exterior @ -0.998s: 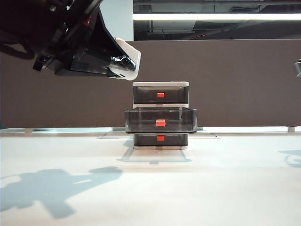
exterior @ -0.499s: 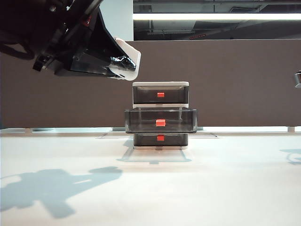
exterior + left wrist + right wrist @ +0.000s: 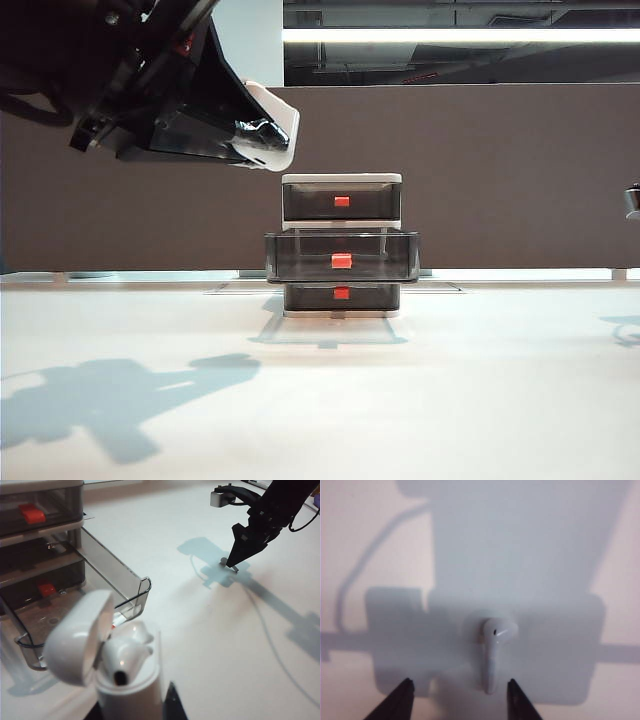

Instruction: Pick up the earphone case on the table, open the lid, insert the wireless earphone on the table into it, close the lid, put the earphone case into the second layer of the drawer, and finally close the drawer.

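Observation:
My left gripper (image 3: 255, 135) hangs high at the left, shut on the white earphone case (image 3: 275, 125). In the left wrist view the earphone case (image 3: 127, 680) stands upright between the fingers of the left gripper (image 3: 132, 707); its lid (image 3: 77, 637) is swung open and one earbud (image 3: 125, 657) sits inside. The wireless earphone (image 3: 492, 650) lies on the table (image 3: 450, 400). My right gripper (image 3: 460, 684) is open, a fingertip on each side of the earphone's stem and clear of it. The drawer (image 3: 342, 180) stands centre back with its second layer (image 3: 342, 255) pulled out.
The left wrist view shows the right gripper (image 3: 234, 564) pointing down at the earphone (image 3: 223, 560), well away from the pulled-out second drawer (image 3: 112, 572). Only a sliver of the right arm (image 3: 633, 200) shows at the exterior view's right edge. A dark partition runs behind the table.
The right arm has sunk at the right edge of the exterior view. The left arm and the case it holds have not moved.

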